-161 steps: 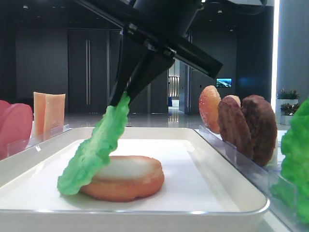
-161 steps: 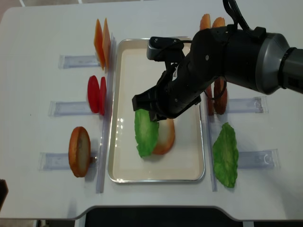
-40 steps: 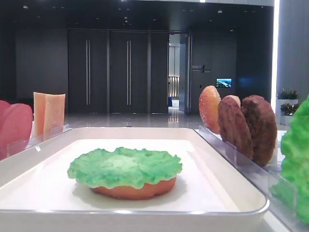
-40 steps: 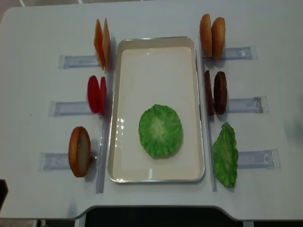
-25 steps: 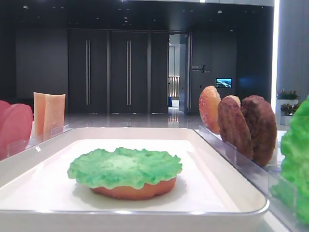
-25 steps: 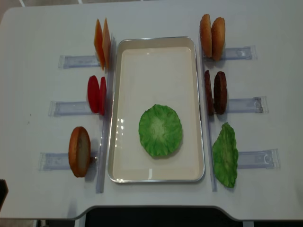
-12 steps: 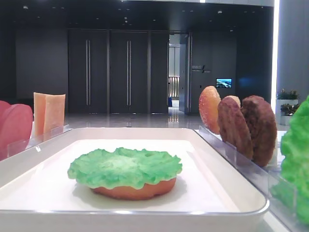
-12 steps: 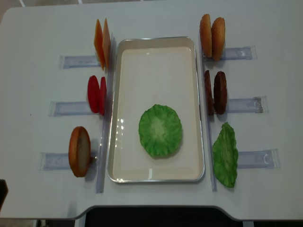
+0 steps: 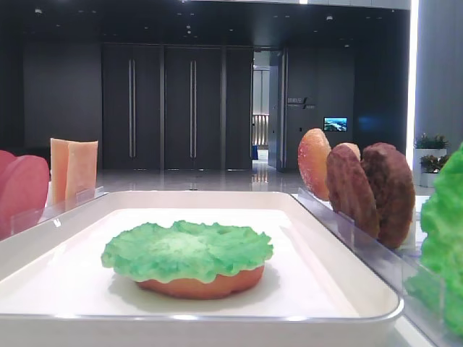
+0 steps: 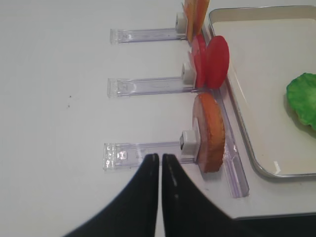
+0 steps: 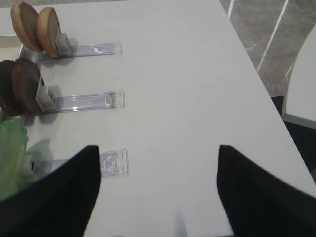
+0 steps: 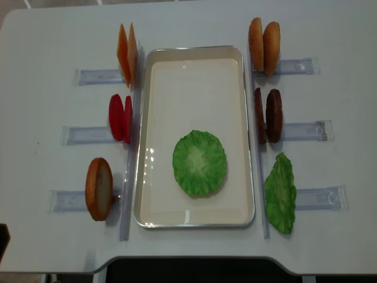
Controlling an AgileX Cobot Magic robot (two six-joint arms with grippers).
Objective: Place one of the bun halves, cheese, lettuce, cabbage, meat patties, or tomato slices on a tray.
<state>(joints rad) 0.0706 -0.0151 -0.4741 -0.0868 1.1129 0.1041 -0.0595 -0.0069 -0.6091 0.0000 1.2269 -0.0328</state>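
- We see a lettuce leaf point(image 12: 199, 163) lying flat on a bun half point(image 9: 202, 280) in the near part of the tray point(image 12: 194, 71), so the stack is begun and the far part of the tray is bare.
- We keep the spare food on edge in clear holders point(image 12: 306, 131) on the desk point(image 12: 47, 35) at both sides of the tray; we judge that upright discs offer their faces to a pinch from above.
- On the left stand the cheese point(image 12: 126, 53), the tomato slices point(image 12: 120, 117) and a lone bun half point(image 12: 98, 188); on the right two more bun halves point(image 12: 263, 45), the meat patties point(image 12: 268, 115) and a second lettuce leaf point(image 12: 280, 193).
- Our left end effector point(image 10: 160, 163) hangs pinched tight and empty just short of the lone bun's holder.
- Our right end effector point(image 11: 158, 153) hangs spread wide and empty over bare desk, right of the patties; we judge it better placed for a patty.
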